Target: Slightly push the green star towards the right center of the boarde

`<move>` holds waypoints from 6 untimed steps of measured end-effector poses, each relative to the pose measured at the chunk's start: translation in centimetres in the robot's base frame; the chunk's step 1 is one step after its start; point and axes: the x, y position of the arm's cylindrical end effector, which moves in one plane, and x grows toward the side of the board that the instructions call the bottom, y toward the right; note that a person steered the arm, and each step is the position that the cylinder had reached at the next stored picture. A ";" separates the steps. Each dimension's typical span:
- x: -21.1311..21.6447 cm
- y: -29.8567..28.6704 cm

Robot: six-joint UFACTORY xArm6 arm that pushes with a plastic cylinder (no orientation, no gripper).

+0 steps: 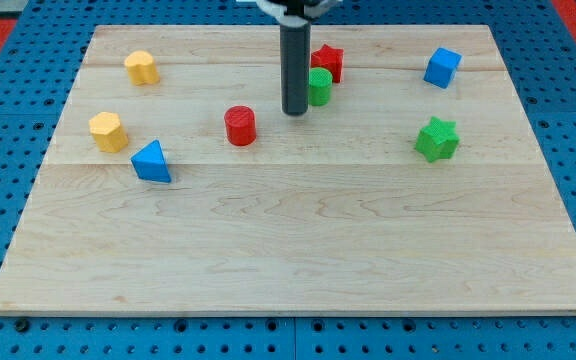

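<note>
The green star lies on the wooden board at the view's right, a little above mid-height. My tip rests on the board well to the star's left. It is just left of and below the green cylinder, which the rod partly hides, and to the right of the red cylinder. The tip is far from the green star and touches no block that I can see.
A red star sits above the green cylinder. A blue cube is at the top right. Two yellow blocks and a blue triangle lie at the left.
</note>
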 end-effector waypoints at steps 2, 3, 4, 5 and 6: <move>5.9 8.7; 5.8 14.7; 4.2 16.0; 4.2 16.9; 4.2 16.9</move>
